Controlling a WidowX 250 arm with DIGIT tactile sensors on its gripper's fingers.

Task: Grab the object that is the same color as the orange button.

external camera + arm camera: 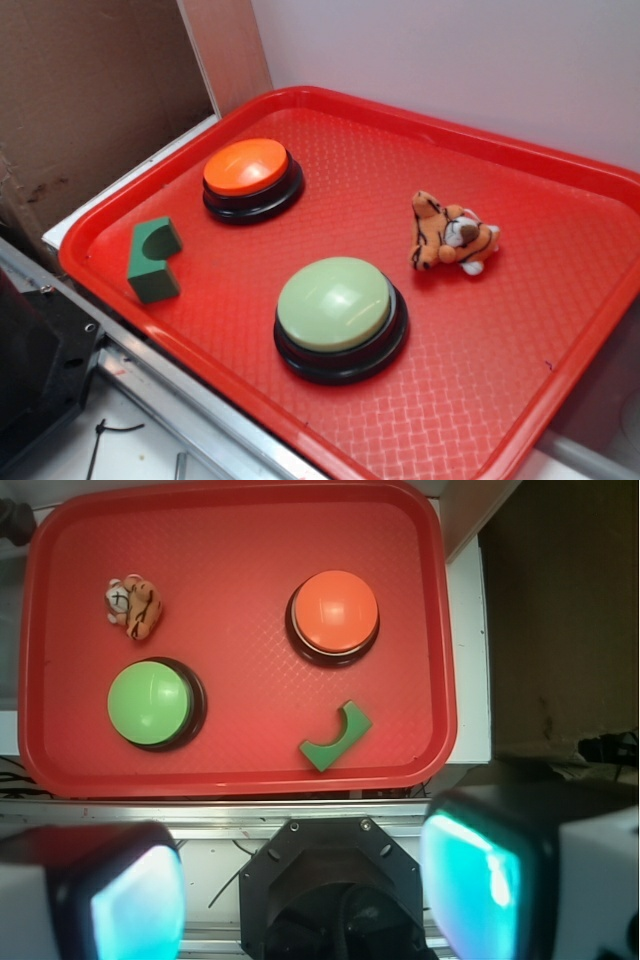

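- My end effector point(305, 885) hung spread wide at the bottom of the wrist view, holding nothing, its two pale pads sitting at the lower left and lower right corners with empty space between them; it was out of sight in the exterior view.
- It sat off the near edge of the red tray point(240, 530), above the metal rail and the black mount point(330, 880), well apart from anything on the tray.
- The plush tiger point(135, 604), matching the orange button point(335, 613) in color, lay in the upper left of the wrist view, apart from everything else and near the tray's far corner.
- To grasp it well, I judged I should travel across the tray, center over the tiger's body, and come straight down with the pads either side of its narrow width; being soft, it would likely squash, so a deep, firm close seemed wise.
- The pale green button point(152, 702) stood just below the tiger in that view, the closest obstacle; I reckoned a high pass over its dome would avoid a knock.
- The green block point(336, 737) lay at the lower right, near the tray's rim and clear of my likely path.
- Cardboard point(90, 100) stood beyond the tray's edge in the upper left of the exterior view.
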